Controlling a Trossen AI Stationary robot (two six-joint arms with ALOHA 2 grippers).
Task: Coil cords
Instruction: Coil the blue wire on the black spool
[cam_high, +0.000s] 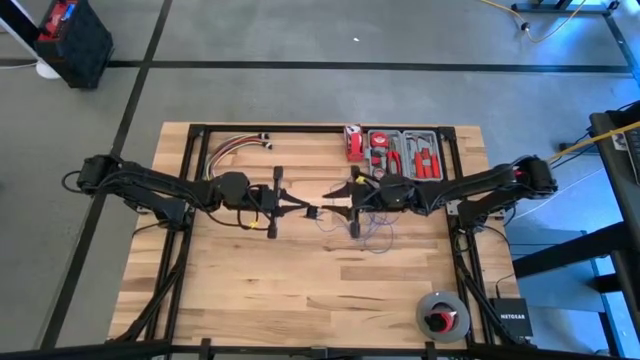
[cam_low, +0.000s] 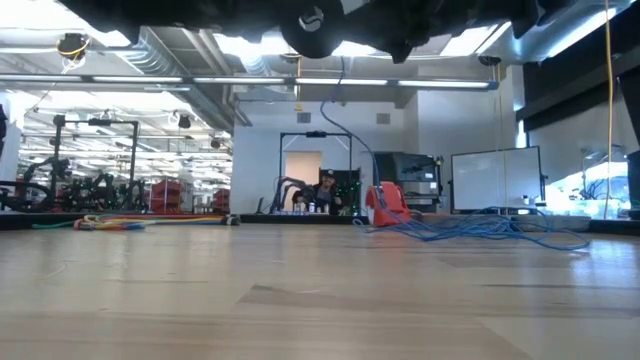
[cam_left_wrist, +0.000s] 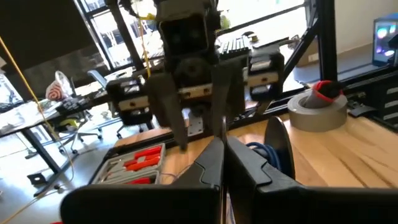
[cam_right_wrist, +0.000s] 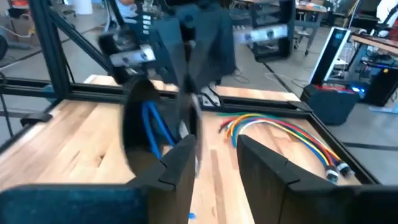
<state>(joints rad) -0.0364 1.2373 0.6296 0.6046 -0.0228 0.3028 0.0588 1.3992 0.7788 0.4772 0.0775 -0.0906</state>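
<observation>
mid-task, by the look of it: the cords (cam_high: 372, 232) lie in a loose blue-violet tangle on the table (cam_high: 300, 290), near its middle and just under the two arms where they meet, with one strand rising from the pile toward the arms in the low view. not yet a tidy coil; gathering and winding probably left to do. left pincer (cam_high: 312, 212) clenched tight, fingers (cam_left_wrist: 245, 165) pressed together, pinching a small black spool with blue cord wound on it. right pincer (cam_high: 338, 212) released, fingers (cam_right_wrist: 267, 162) standing apart with nothing between them, facing the left one closely.

pale wooden plank table on a dark frame. at the far edge a bundle of red, yellow and white wires (cam_high: 235, 146) and a tray of red-handled tools (cam_high: 403, 153); near the right front corner a roll of grey tape (cam_high: 442, 315). beyond, a grey floor marked with dark lines, a workshop hall with ceiling lights, racks and screens, and a person seated well behind the table.
</observation>
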